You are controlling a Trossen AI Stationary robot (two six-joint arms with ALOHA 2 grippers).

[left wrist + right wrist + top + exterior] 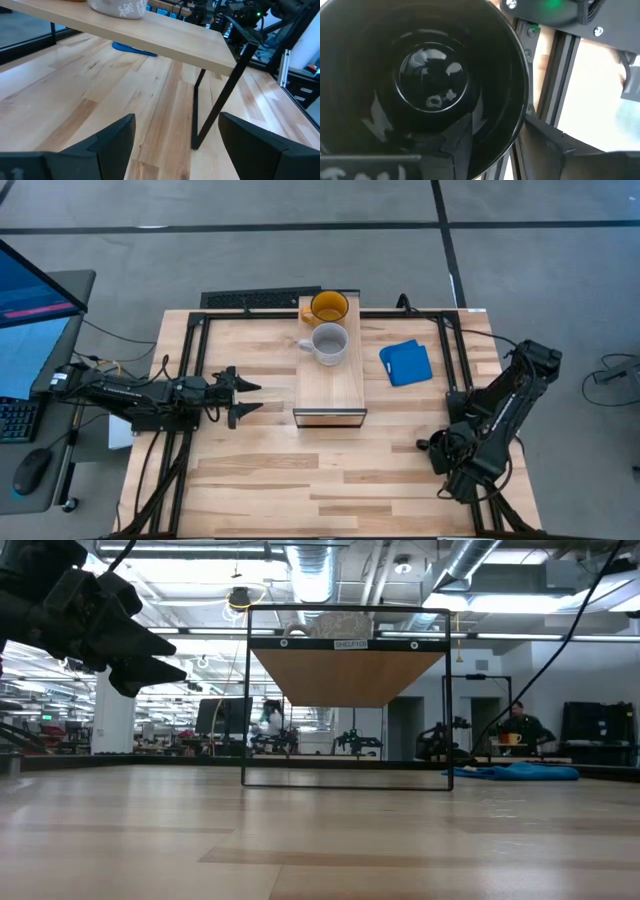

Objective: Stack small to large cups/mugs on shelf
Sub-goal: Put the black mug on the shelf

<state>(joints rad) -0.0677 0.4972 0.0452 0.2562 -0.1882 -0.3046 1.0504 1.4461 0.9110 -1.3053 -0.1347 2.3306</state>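
Observation:
The light-wood shelf (329, 380) stands at the table's middle on a thin dark frame. A yellow-orange mug (328, 307) sits on its far end. A light grey mug (328, 343) sits just nearer; its base shows in the left wrist view (120, 7). My left gripper (258, 397) is open and empty, left of the shelf and above the table; it also shows in the low view (160, 655). My right gripper (505, 145) is open at the black mug (425, 80) near the table's right frame (432, 446). There the arm hides the mug. My right gripper straddles the black mug's rim (520, 120). One finger (457, 142) is inside the mug and the other finger (555, 147) is outside its wall. The wrist view looks straight into the mug's mouth.
A flat blue object (405, 364) lies on the table right of the shelf, between it and my right arm. Dark frame rails (190, 370) run along the table's left and right sides. Bare tabletop (330, 470) lies in front of the shelf.

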